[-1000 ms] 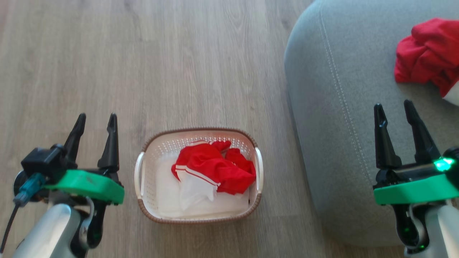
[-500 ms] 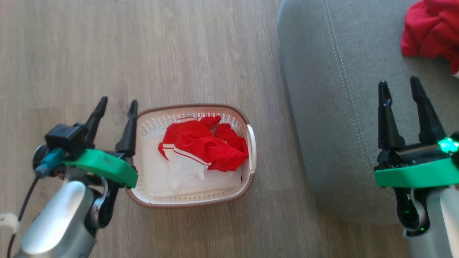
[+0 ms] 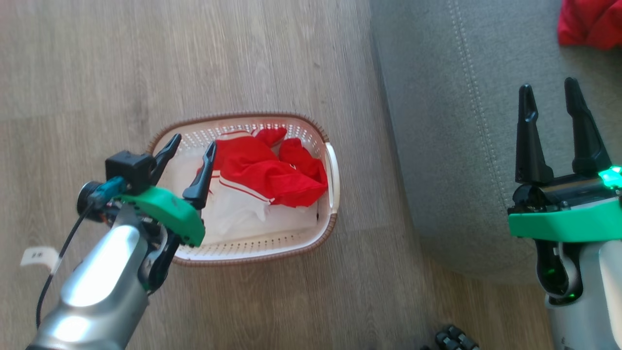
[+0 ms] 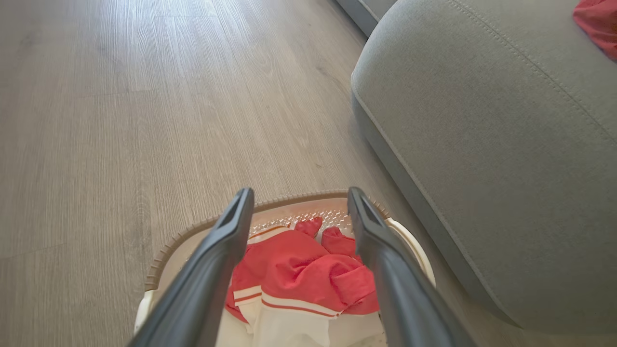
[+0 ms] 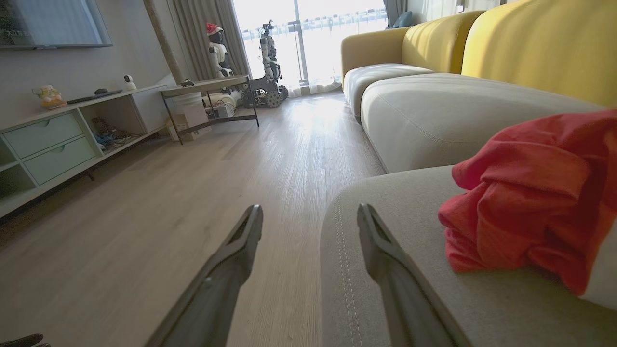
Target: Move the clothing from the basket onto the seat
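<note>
A cream basket (image 3: pixel 331 165) (image 4: pixel 159 255) with a brown rim stands on the wood floor. Crumpled red and white clothing (image 3: pixel 265 167) (image 4: pixel 308 274) lies inside it. My left gripper (image 3: pixel 192 144) (image 4: pixel 299 200) hovers open over the basket's left half, its right finger next to the red fabric, nothing held. The grey seat (image 3: pixel 452 121) (image 4: pixel 482 135) (image 5: pixel 414 212) fills the right side. Another red garment (image 3: pixel 590 22) (image 5: pixel 535 197) (image 4: pixel 600 21) lies on it. Above the seat my right gripper (image 3: pixel 548 90) (image 5: pixel 308 212) stands open and holds nothing.
Wood floor surrounds the basket. A white tag (image 3: pixel 38 255) is on my left arm's cable at lower left, a dark wheel part (image 3: pixel 454 338) at the bottom. The right wrist view shows a yellow sofa back (image 5: pixel 530 43), a TV shelf (image 5: pixel 53 140), a side table (image 5: pixel 212 89) and another robot (image 5: pixel 267 62).
My left gripper has swung right from beside the basket to over its left half. The head camera has shifted, so basket and seat sit higher in the view. Right gripper stays open.
</note>
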### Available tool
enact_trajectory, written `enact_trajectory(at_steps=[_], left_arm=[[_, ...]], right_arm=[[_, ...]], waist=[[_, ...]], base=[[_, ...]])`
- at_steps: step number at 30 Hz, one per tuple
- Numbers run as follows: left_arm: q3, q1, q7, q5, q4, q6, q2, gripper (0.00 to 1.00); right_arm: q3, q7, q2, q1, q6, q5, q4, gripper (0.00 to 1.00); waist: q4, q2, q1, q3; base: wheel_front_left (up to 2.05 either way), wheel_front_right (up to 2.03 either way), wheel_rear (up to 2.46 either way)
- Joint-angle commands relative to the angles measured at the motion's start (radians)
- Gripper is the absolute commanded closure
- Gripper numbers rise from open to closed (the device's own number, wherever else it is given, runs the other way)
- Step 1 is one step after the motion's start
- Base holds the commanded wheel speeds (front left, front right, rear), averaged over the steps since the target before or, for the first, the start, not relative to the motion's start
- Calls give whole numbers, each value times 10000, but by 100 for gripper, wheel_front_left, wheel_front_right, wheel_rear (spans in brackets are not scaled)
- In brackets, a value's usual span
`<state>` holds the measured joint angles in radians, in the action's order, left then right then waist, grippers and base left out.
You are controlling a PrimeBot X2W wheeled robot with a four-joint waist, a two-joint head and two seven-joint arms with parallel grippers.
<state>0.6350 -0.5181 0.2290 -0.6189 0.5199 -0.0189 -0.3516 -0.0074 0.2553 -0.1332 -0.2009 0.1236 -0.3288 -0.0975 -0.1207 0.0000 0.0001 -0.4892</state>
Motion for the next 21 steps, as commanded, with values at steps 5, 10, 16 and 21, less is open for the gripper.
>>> enact_trajectory(at_steps=[5, 10, 16, 21], left_arm=[[-27, -866, -27, 129, 939, -438, 161, 0], [312, -1518, -203, 80, 2208, -822, 525, 0], [797, -2223, -442, -185, 3478, -1081, 877, 0], [1540, -2729, -680, -479, 4062, -1112, 1010, 0]], right_arm=[[143, 62, -43, -285, 71, 131, -452, 0], [199, 63, 3, -478, 71, 187, -565, 0], [243, 63, 84, -644, 71, 278, -708, 0], [327, 64, 174, -805, 71, 330, -813, 0]], waist=[[-77, 0, -1, -480], [-177, 0, -1, -946], [-321, 0, -1, -1539], [-460, 0, -1, -1990]], base=[[0, 0, 0], [0, 0, 0], [0, 0, 0], [0, 0, 0]])
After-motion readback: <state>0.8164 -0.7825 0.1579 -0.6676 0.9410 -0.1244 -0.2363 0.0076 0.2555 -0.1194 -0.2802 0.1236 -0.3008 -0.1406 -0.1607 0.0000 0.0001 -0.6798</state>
